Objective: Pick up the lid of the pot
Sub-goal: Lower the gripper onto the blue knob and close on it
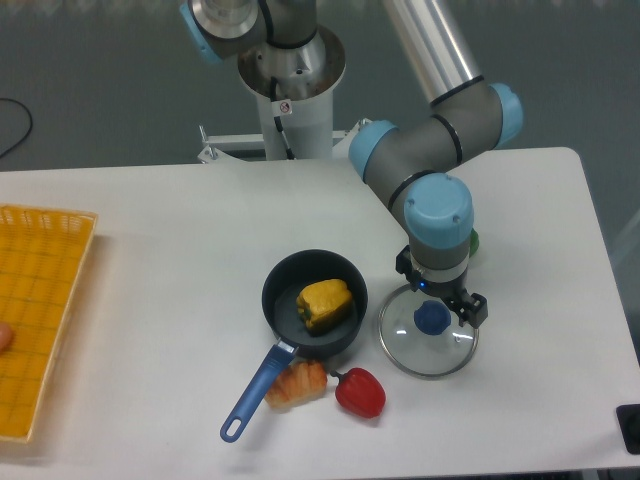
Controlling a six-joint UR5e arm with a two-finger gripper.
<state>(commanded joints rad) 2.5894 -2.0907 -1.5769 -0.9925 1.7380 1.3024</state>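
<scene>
The pot lid (424, 352) lies flat on the white table (150, 220), right of centre and about midway between the front and back edges, a round glass disc with a metal rim and a blue knob (432, 319) in its middle. The gripper (441, 293) hangs straight down over the back part of the lid, close above the knob; from this view its dark fingers show below the grey and blue wrist, and the jaws stand wide open and do not touch the knob. Just left of the lid, close beside it, sits a dark pot (275, 285) with a blue handle (255, 392) pointing toward the front left, and a yellow pepper (325, 304) rests inside it. In front of the pot, a croissant (297, 384) lies against the handle, with a red pepper (360, 393) just beside it to the right. A small green thing (474, 241) shows behind the arm, mostly hidden. Far to the left, well apart from all this, a yellow basket (45, 300) lies on the table – cut off by the picture's edge.
</scene>
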